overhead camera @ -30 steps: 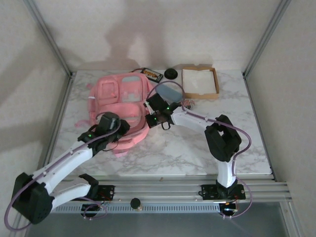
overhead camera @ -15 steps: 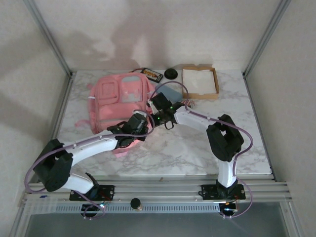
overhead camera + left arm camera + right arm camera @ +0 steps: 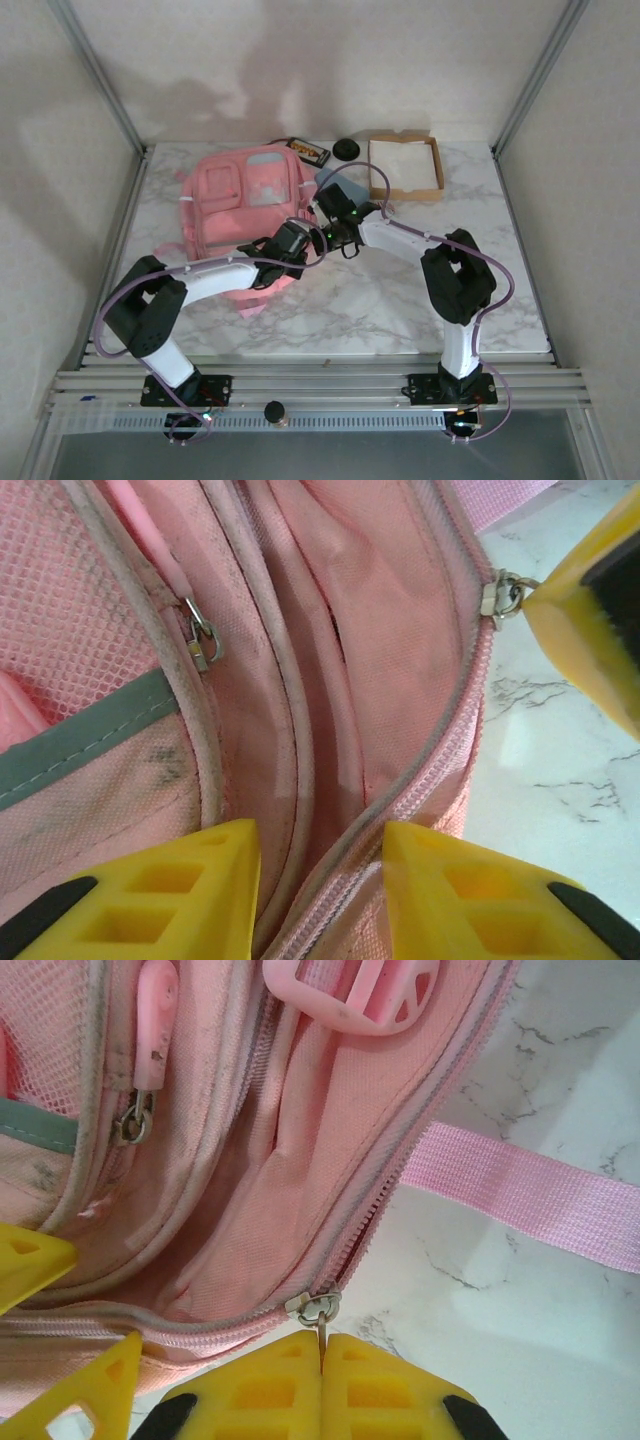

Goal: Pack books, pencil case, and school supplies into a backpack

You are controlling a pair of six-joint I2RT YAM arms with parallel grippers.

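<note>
Wrist views show right hand pinching zipper pull, left hand narrow astride backpack rim, grip unclear; overhead adds marble desk, white walls.

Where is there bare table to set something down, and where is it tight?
Bare marble: the near middle, between the left arm and right arm in front of the backpack; the right edge in front of the cardboard tray. Crowded: the back edge, and between backpack and tray, where the arms meet.
</note>
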